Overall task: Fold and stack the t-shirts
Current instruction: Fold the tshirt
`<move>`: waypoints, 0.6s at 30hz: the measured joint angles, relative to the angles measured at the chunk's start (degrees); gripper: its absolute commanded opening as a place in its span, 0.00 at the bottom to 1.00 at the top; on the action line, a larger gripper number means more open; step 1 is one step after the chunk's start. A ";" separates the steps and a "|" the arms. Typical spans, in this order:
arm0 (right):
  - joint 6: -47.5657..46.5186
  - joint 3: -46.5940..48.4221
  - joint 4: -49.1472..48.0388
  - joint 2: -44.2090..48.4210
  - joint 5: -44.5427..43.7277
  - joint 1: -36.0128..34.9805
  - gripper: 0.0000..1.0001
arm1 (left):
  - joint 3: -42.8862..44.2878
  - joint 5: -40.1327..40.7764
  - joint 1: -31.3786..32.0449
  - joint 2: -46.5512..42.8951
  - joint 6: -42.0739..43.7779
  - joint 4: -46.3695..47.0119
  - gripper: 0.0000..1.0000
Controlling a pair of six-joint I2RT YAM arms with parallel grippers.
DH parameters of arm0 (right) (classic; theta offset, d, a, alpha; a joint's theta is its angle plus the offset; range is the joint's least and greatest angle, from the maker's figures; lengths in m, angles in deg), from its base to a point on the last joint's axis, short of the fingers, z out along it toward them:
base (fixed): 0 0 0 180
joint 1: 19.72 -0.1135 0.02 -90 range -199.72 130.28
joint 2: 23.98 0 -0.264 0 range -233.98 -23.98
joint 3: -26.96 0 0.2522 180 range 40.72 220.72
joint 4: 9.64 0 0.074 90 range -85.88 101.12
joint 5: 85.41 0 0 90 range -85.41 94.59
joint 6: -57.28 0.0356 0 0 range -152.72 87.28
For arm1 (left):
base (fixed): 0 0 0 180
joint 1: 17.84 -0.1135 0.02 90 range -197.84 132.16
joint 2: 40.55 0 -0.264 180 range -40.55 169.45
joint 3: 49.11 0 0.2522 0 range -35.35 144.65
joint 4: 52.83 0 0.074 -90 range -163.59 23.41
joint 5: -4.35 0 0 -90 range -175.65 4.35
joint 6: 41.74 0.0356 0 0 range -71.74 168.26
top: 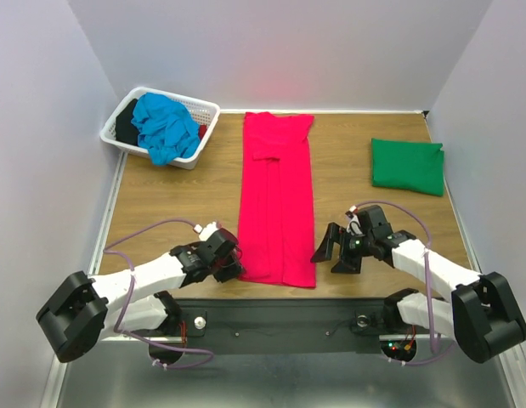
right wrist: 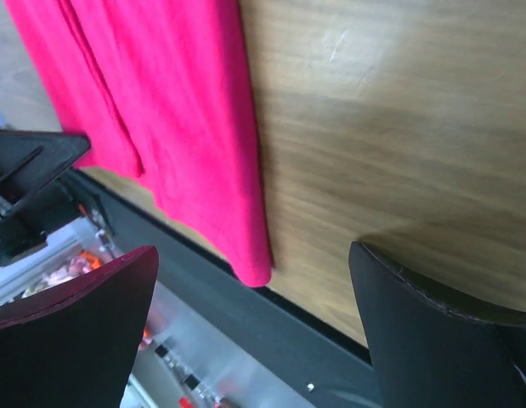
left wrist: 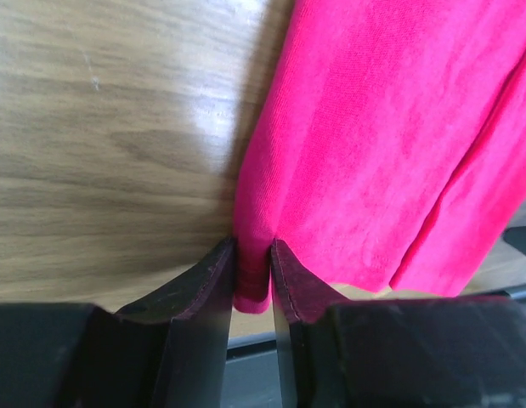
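Observation:
The crimson-pink t-shirt (top: 277,204) lies folded into a long narrow strip down the middle of the table. My left gripper (top: 234,267) is closing on its near left corner (left wrist: 252,280), with the cloth between both fingers. My right gripper (top: 329,252) is open and empty just right of the strip's near right corner (right wrist: 250,263), not touching it. A folded green t-shirt (top: 407,166) lies at the far right. A turquoise-blue t-shirt (top: 166,127) is heaped in the basket.
A white lattice basket (top: 127,140) stands at the far left corner, with dark cloth under the blue tee. The table's black near edge (right wrist: 271,323) runs just below the pink strip's hem. Walls close in left and right.

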 measured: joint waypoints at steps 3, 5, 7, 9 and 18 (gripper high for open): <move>1.42 -1.16 -0.52 0.63 1.25 -1.07 1.00 | -1.73 -0.76 0.00 -2.73 -0.66 0.00 0.35; 2.56 -1.73 -1.14 0.61 1.86 -2.27 0.99 | -2.86 -1.25 0.00 -4.61 -1.25 -0.11 0.34; 3.82 -2.01 -1.44 0.55 2.10 -4.09 0.98 | -3.30 -1.57 0.00 -5.31 -1.62 -0.24 0.31; 5.25 -2.01 -1.64 0.50 1.77 -6.93 0.93 | -3.67 -1.92 0.00 -5.66 -1.90 -0.26 0.24; 10.08 -2.01 -1.99 -0.76 -3.76 -11.80 0.70 | -5.88 -4.22 0.00 -6.58 -3.15 2.75 0.05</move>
